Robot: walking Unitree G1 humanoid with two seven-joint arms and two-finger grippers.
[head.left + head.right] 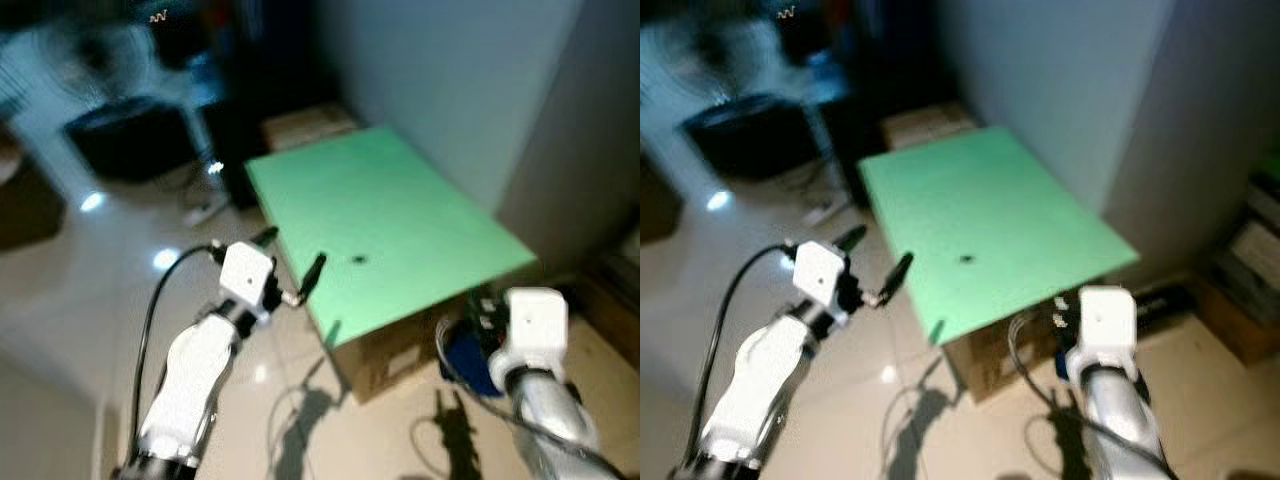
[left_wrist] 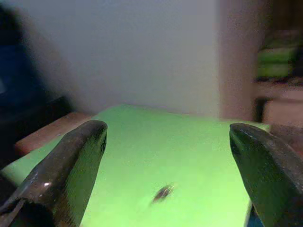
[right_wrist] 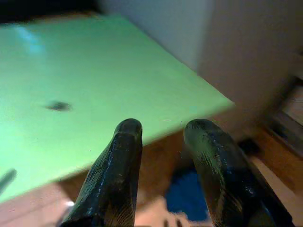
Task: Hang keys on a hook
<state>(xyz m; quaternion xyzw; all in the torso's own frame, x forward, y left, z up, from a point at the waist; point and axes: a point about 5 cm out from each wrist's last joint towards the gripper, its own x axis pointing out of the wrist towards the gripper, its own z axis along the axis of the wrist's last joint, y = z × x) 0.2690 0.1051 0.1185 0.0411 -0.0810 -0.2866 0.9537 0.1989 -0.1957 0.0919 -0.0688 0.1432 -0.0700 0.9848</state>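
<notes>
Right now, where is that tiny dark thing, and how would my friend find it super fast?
Look for the big green board lying flat on a cardboard box beside the pale wall. Near the middle of the board, toward its front edge, sits one small dark speck, too blurred to identify. It is the only mark on the plain green, just ahead of the open left gripper.

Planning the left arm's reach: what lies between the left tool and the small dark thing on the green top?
Only bare green top lies between the open left tool and the small dark thing, best seen in the left wrist view; blur hides what it is.
</notes>
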